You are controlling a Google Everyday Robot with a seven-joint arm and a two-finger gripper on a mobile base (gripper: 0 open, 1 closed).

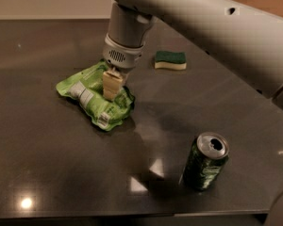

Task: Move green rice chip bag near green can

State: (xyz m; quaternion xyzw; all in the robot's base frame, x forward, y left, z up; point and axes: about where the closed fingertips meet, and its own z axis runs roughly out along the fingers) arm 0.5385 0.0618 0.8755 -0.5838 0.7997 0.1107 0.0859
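The green rice chip bag point(92, 97), crinkled light green with white label panels, lies on the dark tabletop left of centre. My gripper point(111, 86) comes straight down from above onto the bag's right middle. Its cream fingers point(111, 81) are pressed together on the foil. The green can point(205, 162), dark green with a silver opened top, stands upright at the front right, well apart from the bag.
A sponge point(170, 60) with a dark green top and yellow base lies at the back, right of the gripper. My large pale arm point(212, 27) crosses the upper right above the table. The table's front edge point(132, 216) runs along the bottom.
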